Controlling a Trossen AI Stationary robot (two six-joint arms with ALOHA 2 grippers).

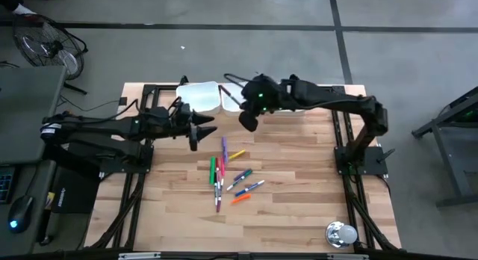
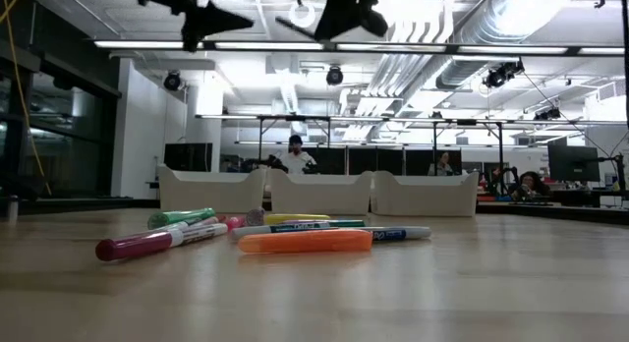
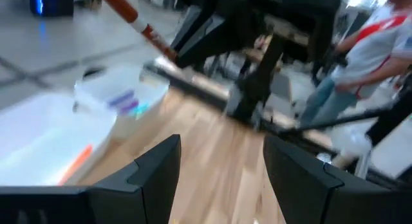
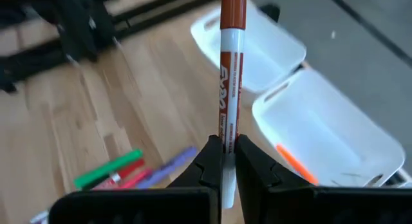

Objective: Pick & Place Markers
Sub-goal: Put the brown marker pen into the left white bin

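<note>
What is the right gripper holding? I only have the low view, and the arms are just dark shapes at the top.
Observer: The right gripper is shut on a red-capped marker with a white barrel.
Operator: Where is it?
Observer: Close by the white trays at the table's far edge.
Operator: Anything in the trays?
Observer: An orange marker lies in one.
Operator: And the left gripper?
Observer: The left gripper is open and empty.

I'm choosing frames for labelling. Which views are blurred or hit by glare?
Left wrist view: smeared throughout, trays soft. Right wrist view: held red marker crisp, background markers soft. Low view: ceiling lights glare, arms silhouetted. High view: even and clear.
</note>
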